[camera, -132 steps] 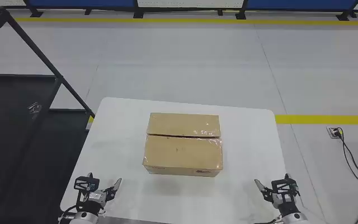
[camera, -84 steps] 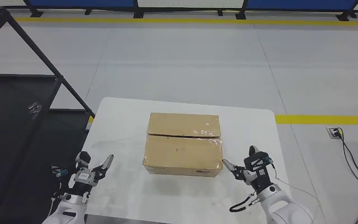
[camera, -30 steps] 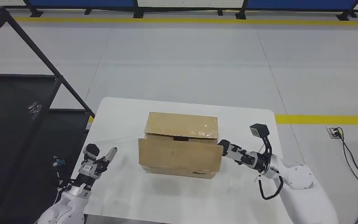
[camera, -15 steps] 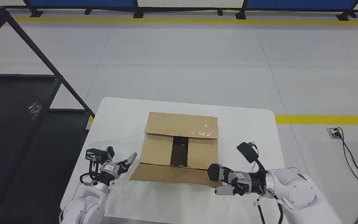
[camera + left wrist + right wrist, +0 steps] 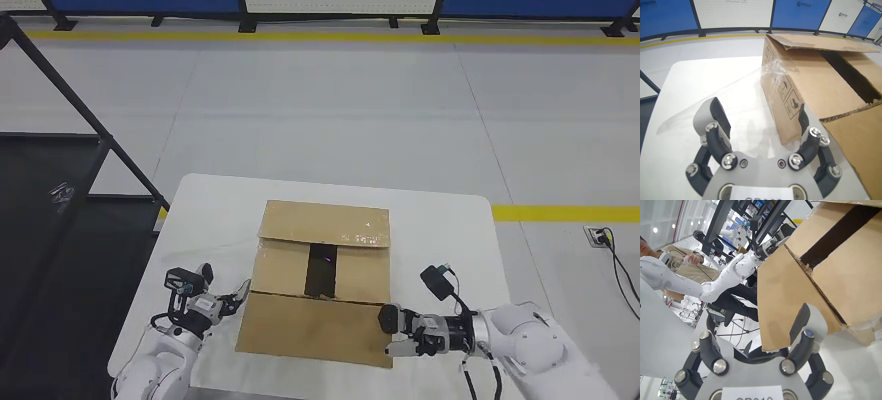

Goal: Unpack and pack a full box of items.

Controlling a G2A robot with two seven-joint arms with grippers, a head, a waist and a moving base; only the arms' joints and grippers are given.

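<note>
A brown cardboard box (image 5: pixel 325 222) stands mid-table. Its near top flap (image 5: pixel 315 330) is folded out flat toward the table's front edge. The far flap still lies over the top, and a dark gap (image 5: pixel 322 270) shows between the two inner flaps. My right gripper (image 5: pixel 389 333) is open, with the outer corner of the near flap (image 5: pixel 776 294) between its fingers (image 5: pixel 802 321). Open too, my left gripper (image 5: pixel 238 295) is held above the table beside the box's other front corner (image 5: pixel 789 132), holding nothing.
A loose strip of clear tape (image 5: pixel 776 66) hangs off the box's side near my left gripper. The white table (image 5: pixel 200 220) has bare room on both sides of the box. A black metal frame (image 5: pixel 60 100) rises off the table's left side.
The near flap has swung from closed to lying flat outward, my right gripper going with its corner toward the front edge. My left gripper has closed in on the box's other front corner.
</note>
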